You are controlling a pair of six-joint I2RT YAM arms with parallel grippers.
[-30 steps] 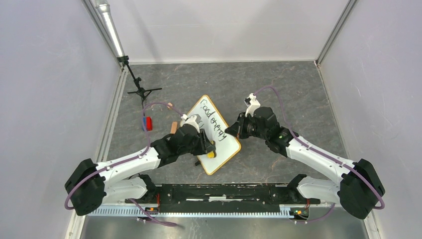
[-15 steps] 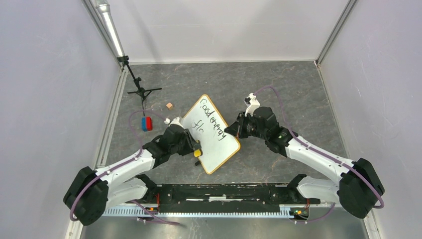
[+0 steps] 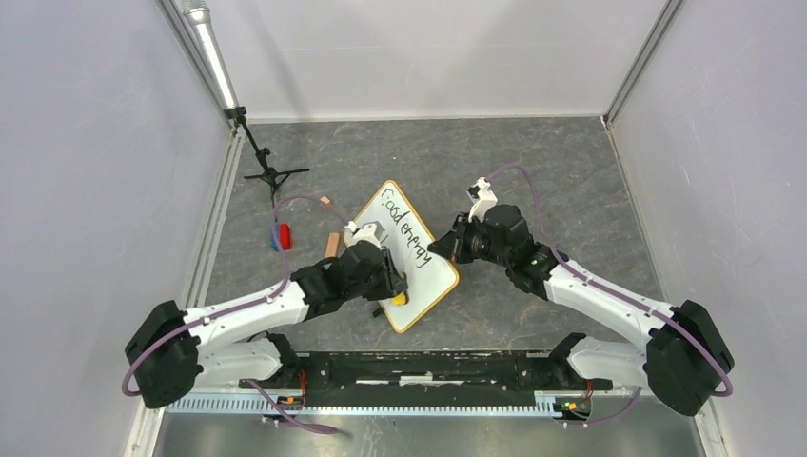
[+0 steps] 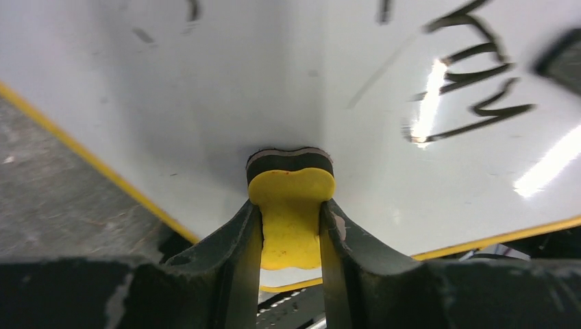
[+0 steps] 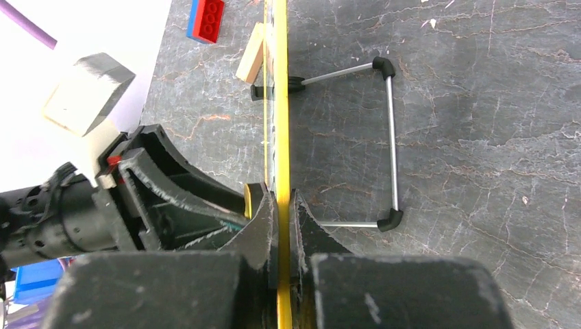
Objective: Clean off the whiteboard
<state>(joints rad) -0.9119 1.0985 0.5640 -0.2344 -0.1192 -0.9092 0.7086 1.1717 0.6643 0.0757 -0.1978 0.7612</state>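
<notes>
Whiteboard steadied by one arm, wiped by the other

Overhead view: the whiteboard (image 3: 421,259) sits near the middle of the grey table (image 3: 571,181), turned corner-on to the arms. Black handwriting (image 3: 400,221) covers its far part; the near part looks clean. The right gripper (image 3: 440,249) meets the board's right edge, most likely to keep it from sliding under the wiping. The left gripper (image 3: 394,289) reaches over the near left part with a yellow eraser (image 3: 401,297). A red and blue toy brick (image 3: 282,235) and a small wooden block (image 3: 332,244) lie just off the board's left side.

Left wrist view: the two fingers (image 4: 241,240) are closed tightly on the eraser. Its dark felt end presses against the white surface, beside bare board. Writing shows to the upper right.

Right wrist view: the board appears edge-on as a thin yellow line. The jaws are clamped on that frame, one on each face. A wire stand (image 5: 390,137) juts from the back of the board and touches the table, so the board seems propped at a tilt and not lying flat.
</notes>
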